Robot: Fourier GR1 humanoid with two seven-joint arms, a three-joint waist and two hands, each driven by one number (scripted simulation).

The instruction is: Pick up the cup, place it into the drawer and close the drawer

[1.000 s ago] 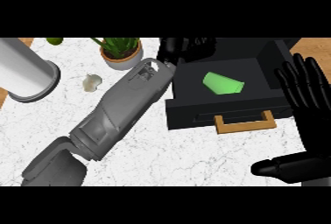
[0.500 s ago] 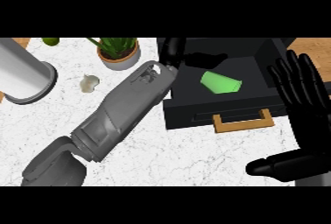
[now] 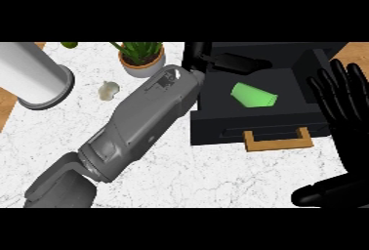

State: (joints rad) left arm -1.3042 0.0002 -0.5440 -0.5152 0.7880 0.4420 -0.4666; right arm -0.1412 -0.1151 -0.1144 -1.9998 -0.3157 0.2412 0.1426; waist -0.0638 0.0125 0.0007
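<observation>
Green against the black, the cup lies on its side inside the open drawer, whose wooden handle faces the near edge. At the drawer's left side, the left hand hangs with fingers relaxed, holding nothing. At the view's right edge the right hand rests open, fingers up.
</observation>
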